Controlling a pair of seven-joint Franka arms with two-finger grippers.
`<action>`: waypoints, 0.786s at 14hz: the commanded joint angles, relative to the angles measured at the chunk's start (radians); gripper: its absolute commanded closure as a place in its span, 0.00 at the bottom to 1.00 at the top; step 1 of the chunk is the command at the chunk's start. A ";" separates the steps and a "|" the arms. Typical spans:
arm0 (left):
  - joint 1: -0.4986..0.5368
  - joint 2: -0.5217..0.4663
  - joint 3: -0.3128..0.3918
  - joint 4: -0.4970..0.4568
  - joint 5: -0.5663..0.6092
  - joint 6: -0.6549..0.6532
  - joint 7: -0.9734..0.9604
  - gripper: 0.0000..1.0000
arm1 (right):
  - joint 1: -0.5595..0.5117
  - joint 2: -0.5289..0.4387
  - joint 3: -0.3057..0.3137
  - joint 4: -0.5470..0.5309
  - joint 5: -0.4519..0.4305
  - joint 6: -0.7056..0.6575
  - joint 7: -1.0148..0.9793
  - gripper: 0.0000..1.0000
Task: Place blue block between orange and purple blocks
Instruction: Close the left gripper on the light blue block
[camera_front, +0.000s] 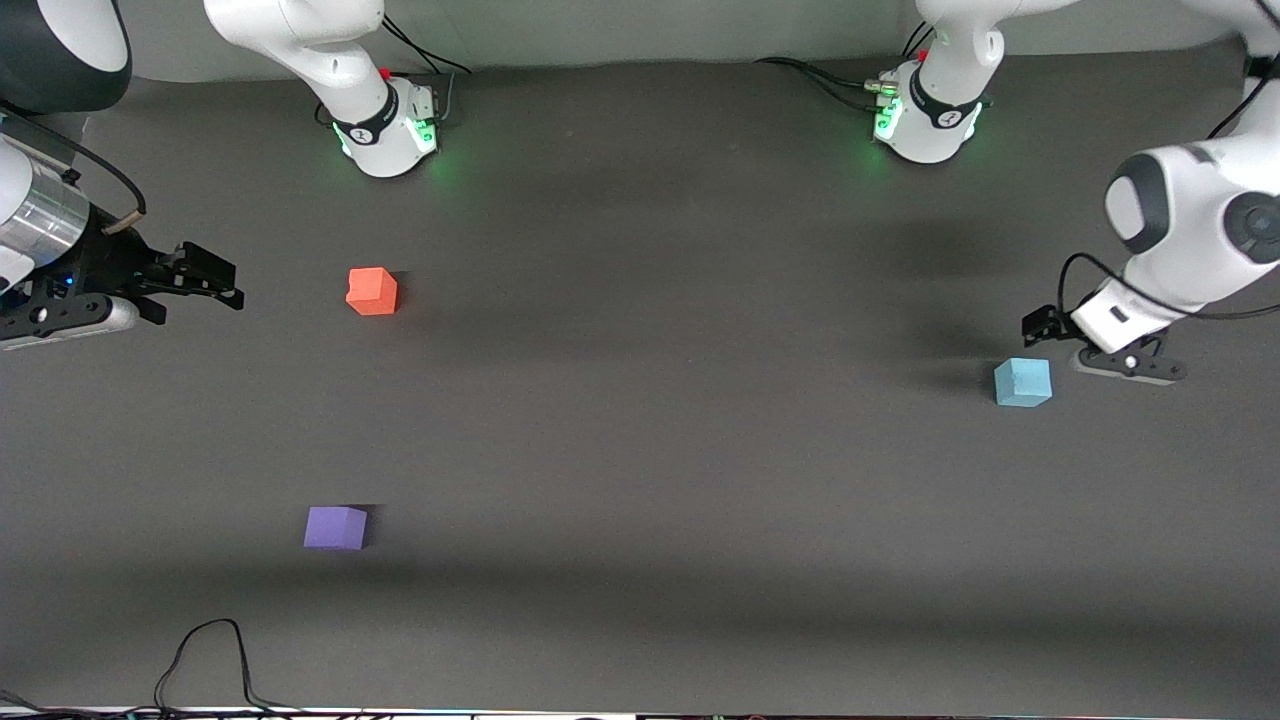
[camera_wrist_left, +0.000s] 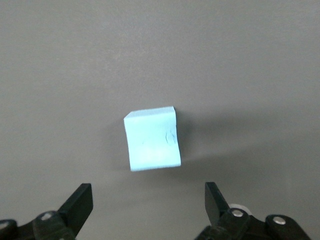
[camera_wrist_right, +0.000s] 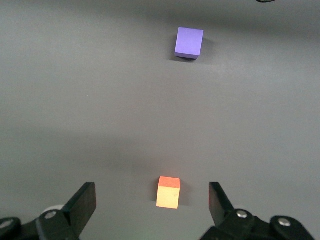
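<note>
The blue block (camera_front: 1022, 382) sits on the dark table toward the left arm's end. My left gripper (camera_front: 1085, 345) is open and empty, well above the table near the block. In the left wrist view the blue block (camera_wrist_left: 152, 139) lies a little ahead of the open gripper (camera_wrist_left: 149, 197), apart from both fingers. The orange block (camera_front: 372, 291) and the purple block (camera_front: 335, 527) sit toward the right arm's end, the purple one nearer the front camera. My right gripper (camera_front: 215, 280) is open and empty high above the table, well away from the orange block (camera_wrist_right: 168, 192); the purple block (camera_wrist_right: 189, 42) shows too.
The two arm bases (camera_front: 385, 130) (camera_front: 925, 120) stand at the table's back edge. A black cable (camera_front: 210, 660) loops on the table near the front edge, closer to the camera than the purple block. Bare table (camera_front: 680, 420) lies between the blocks.
</note>
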 joint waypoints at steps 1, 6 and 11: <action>0.002 0.053 0.002 -0.006 0.012 0.079 0.003 0.00 | 0.004 0.001 -0.003 0.016 0.005 -0.017 0.018 0.00; 0.000 0.191 0.002 0.008 0.007 0.218 -0.024 0.00 | 0.004 -0.005 -0.003 0.014 0.005 -0.048 0.018 0.00; -0.003 0.220 0.002 0.008 0.009 0.243 -0.058 0.48 | 0.004 -0.002 -0.003 0.013 0.005 -0.048 0.007 0.00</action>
